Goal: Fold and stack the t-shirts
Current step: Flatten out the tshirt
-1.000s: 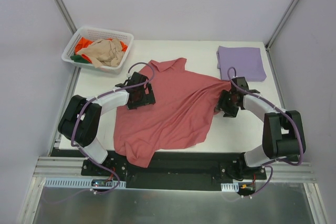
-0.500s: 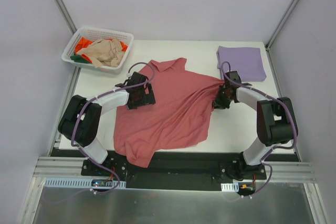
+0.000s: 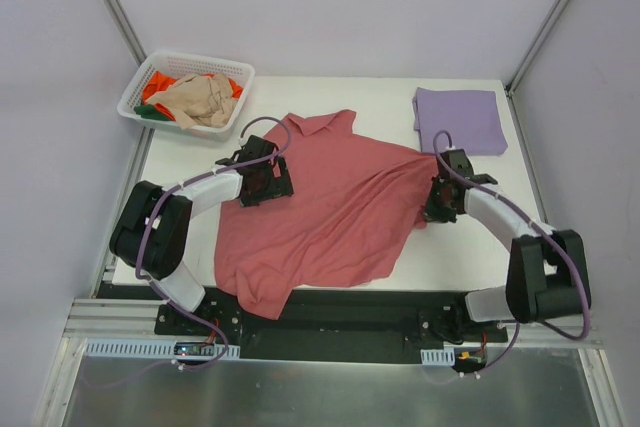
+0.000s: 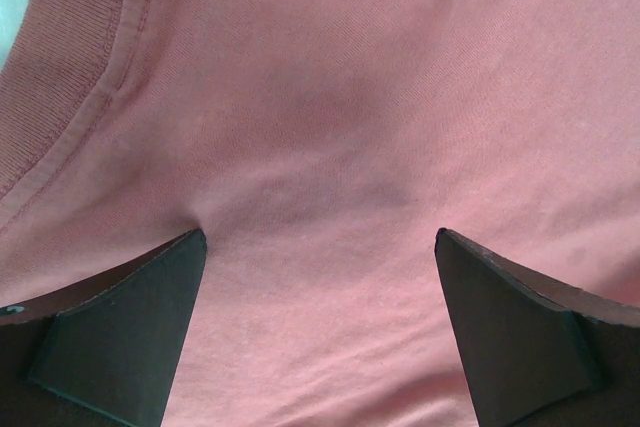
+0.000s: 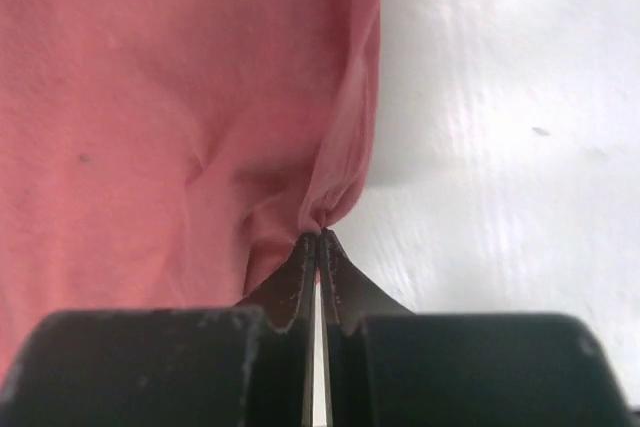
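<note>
Rose-red t-shirt (image 3: 335, 212), rumpled: we note its edge pinched in the closed right gripper (image 5: 318, 239); left gripper (image 4: 320, 239) gapes, cloth beneath.

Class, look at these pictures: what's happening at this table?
Two robot arms are working on a rose-red t-shirt spread on the table. The right gripper is shut, pinching the shirt's edge; the left gripper is open above the cloth near the collar. A folded lavender t-shirt lies at the far right; more shirts wait in the basket.
</note>
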Controlling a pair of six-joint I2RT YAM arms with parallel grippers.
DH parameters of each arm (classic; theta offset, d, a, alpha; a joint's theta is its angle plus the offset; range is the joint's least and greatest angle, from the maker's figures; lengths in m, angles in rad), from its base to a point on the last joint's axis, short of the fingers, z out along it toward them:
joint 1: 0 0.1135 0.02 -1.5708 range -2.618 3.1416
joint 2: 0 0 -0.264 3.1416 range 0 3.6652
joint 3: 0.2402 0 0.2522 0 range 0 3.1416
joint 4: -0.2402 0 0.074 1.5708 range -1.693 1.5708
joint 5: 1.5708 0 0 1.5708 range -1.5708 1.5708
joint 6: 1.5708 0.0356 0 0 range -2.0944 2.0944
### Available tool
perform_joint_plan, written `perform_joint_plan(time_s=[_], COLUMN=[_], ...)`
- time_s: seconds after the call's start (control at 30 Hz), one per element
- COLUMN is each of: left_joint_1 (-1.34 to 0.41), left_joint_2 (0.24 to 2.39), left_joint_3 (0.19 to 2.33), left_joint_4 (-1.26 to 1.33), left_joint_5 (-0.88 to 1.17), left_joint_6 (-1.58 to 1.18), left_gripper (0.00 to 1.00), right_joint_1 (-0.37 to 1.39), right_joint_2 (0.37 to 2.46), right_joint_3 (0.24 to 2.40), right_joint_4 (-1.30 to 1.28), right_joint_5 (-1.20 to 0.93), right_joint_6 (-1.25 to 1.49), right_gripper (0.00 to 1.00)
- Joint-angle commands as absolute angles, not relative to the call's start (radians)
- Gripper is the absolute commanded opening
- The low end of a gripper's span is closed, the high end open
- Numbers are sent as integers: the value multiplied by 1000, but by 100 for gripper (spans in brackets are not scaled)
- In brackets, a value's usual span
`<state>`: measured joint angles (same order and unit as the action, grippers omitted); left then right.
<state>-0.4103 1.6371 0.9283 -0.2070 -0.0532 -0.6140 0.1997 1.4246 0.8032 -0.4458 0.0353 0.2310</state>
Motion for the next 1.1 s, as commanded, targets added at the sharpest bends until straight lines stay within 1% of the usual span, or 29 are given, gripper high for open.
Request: perform_joint_plan(time_s=[0.0, 0.07, 0.23, 0.37, 0.47, 0.6, 0.7, 0.87, 0.93, 1.03, 1.07], left_joint_1=[-391, -390, -376, -368, -368, -367, -367, -356, -345, -337, -337], left_joint_2=[1635, 1635, 1637, 1637, 1640, 1647, 1657, 1655, 1640, 1609, 1594], left_joint_3=[897, 900, 900, 903, 910, 922, 931, 971, 986, 1008, 1011], left_joint_4=[-236, -238, -245, -247, -248, -249, -249, -259, -265, -288, -299], left_joint_5=[-57, -67, -75, -80, -78, -54, -55, -75, -93, -136, -146], left_joint_6=[-586, -583, -574, -571, -568, -560, -557, -548, -554, -560, -561], left_gripper=[99, 99, 99, 99, 99, 99, 99, 99, 99, 99, 99], right_joint_1=[190, 189, 187, 184, 186, 186, 209, 328, 380, 449, 466], right_joint_2=[1287, 1240, 1148, 1117, 1115, 1167, 1250, 1474, 1618, 1854, 1947], right_joint_3=[784, 799, 867, 949, 1003, 1092, 1163, 1313, 1429, 1693, 1789], right_joint_4=[-644, -711, -859, -962, -974, -947, -882, -743, -729, -732, -748], right_joint_5=[185, 230, 244, 249, 180, 43, -40, -55, -32, -23, -34], right_joint_6=[176, 166, 124, 84, 54, 46, 101, 222, 265, 311, 316], right_gripper=[0, 0, 0, 0, 0, 0, 0, 0, 0, 1, 4])
